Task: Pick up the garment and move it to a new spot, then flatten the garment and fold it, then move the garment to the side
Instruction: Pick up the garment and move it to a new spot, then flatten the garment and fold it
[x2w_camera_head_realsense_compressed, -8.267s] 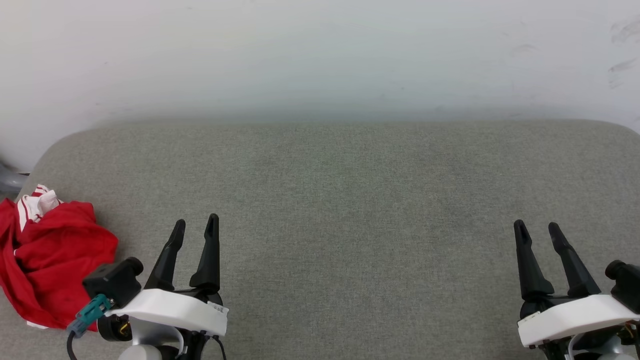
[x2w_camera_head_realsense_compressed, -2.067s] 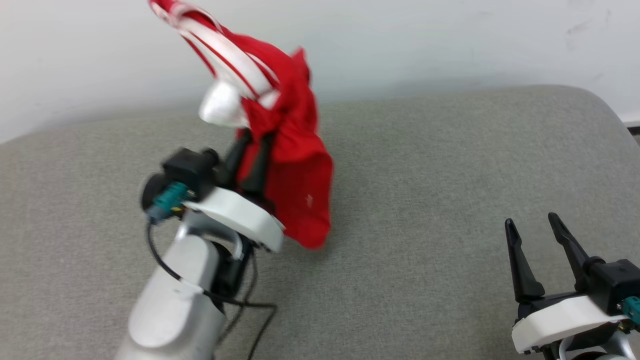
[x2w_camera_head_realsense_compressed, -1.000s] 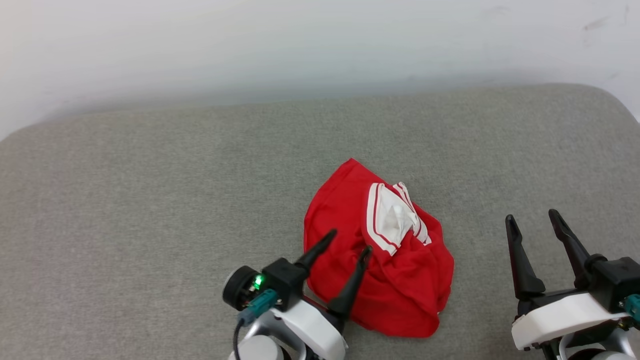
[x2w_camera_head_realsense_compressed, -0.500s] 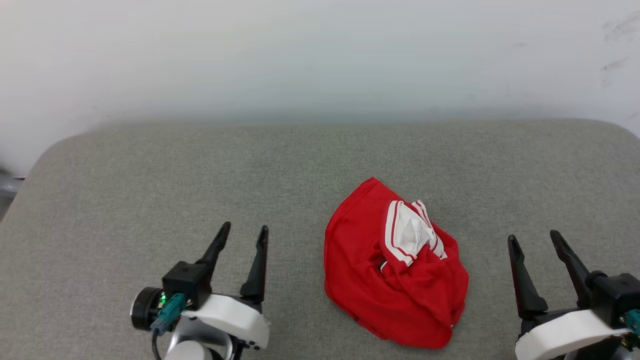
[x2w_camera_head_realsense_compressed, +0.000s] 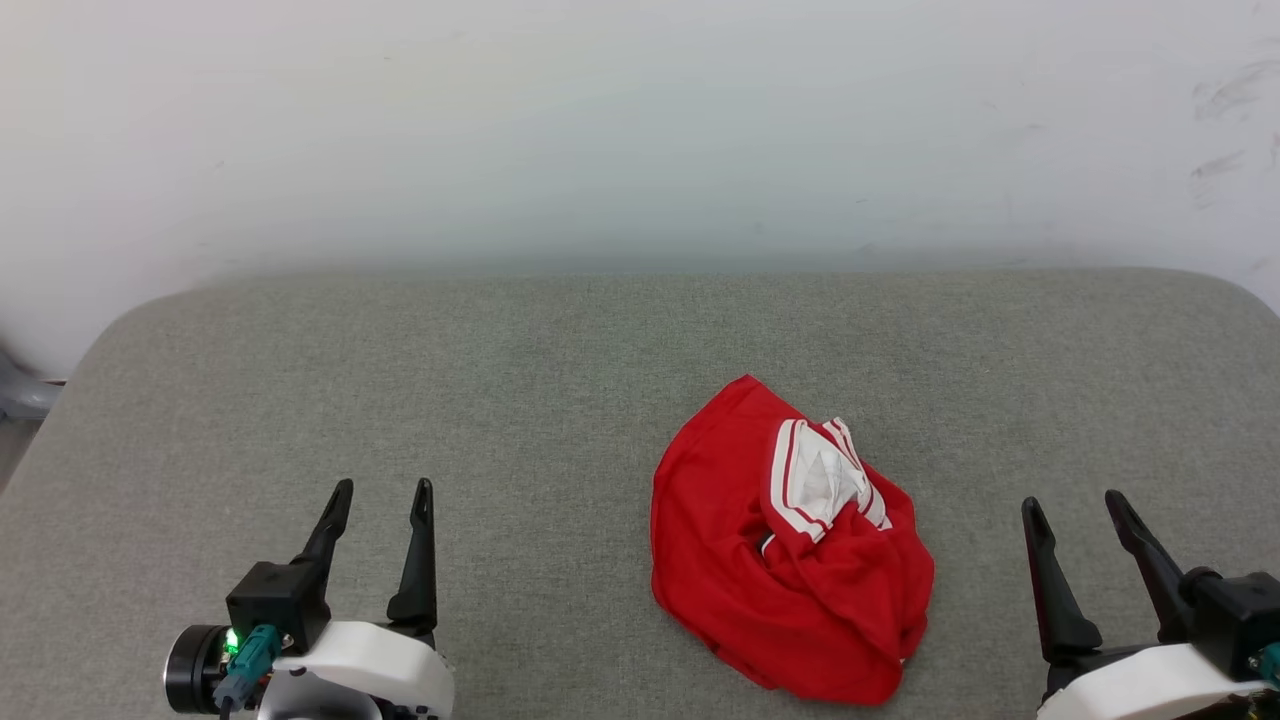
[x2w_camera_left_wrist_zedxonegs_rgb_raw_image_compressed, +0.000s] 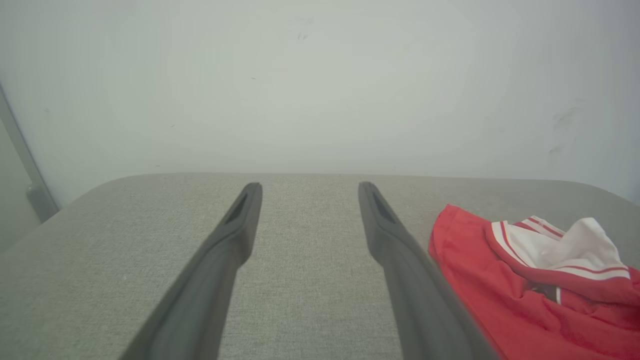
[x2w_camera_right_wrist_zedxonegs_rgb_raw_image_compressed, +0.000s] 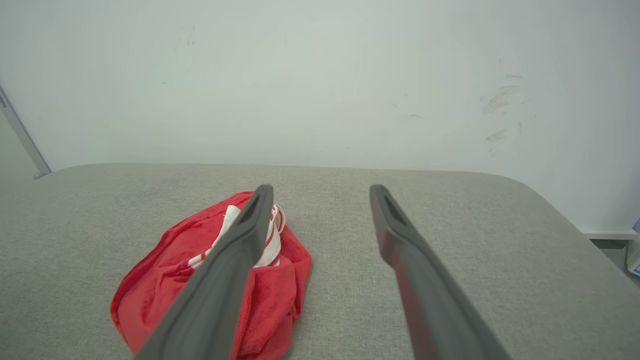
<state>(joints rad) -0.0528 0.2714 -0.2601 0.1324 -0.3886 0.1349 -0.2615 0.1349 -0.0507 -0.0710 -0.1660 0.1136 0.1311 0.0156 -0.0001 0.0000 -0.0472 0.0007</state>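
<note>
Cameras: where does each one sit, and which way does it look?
Head view: on the head, looking forward and down at the grey top, jersey and wall; left gripper and right gripper show.
Left wrist view: on the left wrist, looking along its open fingers; jersey at right.
Right wrist view: on the right wrist, along its open fingers; jersey at left.
Shared: both wrist views show jersey and wall.
</note>
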